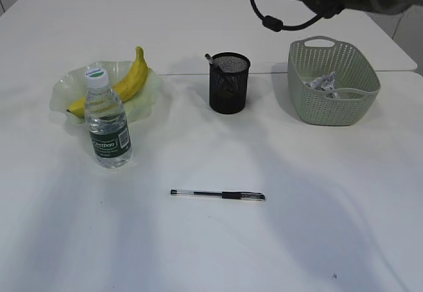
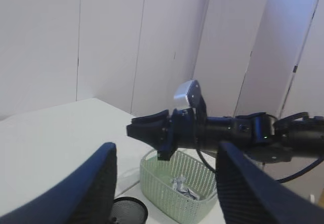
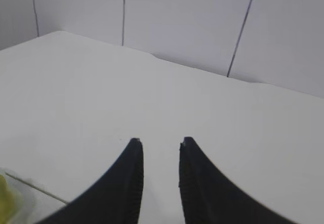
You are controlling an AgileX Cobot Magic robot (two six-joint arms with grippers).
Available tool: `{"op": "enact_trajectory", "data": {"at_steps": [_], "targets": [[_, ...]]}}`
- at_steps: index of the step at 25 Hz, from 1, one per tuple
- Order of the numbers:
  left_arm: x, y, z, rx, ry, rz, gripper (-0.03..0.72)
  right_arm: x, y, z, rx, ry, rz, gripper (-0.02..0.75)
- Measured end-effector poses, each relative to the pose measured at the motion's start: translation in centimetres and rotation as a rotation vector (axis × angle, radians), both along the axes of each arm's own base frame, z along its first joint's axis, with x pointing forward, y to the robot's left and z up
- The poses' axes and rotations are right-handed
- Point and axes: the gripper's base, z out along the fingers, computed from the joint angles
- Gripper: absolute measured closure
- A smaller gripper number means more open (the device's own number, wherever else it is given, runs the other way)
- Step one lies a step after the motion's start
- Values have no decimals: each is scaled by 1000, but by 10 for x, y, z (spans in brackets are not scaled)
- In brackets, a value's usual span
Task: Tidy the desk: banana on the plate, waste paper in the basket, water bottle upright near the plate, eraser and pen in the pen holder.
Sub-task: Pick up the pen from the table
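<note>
The table (image 1: 218,252) is a broad, bare white top, joined to a second white top behind it, with pale panelled walls beyond; nothing on it gives friction or a stop, so anything nudged will slide or roll. The basket (image 1: 334,100) at right already holds crumpled paper (image 1: 324,82), and the plate (image 1: 63,94) at left carries the banana (image 1: 129,80), with the bottle (image 1: 108,123) upright just in front of it. The holder (image 1: 230,84) stands mid-table with something thin leaning inside; whether the eraser is in there I cannot tell. That leaves the pen (image 1: 218,195), lying flat alone, well apart from all else. It is thin and round: a descent slightly off its axis would likely push or spin it away, and jaws closing on the hard top could skid over it. The right gripper (image 3: 159,145) hangs high with a narrow empty gap; the left gripper (image 2: 164,183) stands wide and empty.
</note>
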Motion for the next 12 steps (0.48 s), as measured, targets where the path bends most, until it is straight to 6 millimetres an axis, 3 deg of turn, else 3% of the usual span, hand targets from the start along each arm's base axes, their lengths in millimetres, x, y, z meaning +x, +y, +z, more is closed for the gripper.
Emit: {"op": "enact_trajectory", "data": {"at_steps": [7, 12], "targets": [[3, 3, -1, 4, 8, 45, 256, -16, -14, 17, -73, 166, -163, 547], [3, 3, -1, 2, 8, 46, 256, -34, 0, 16, -127, 313, -230, 547]]}}
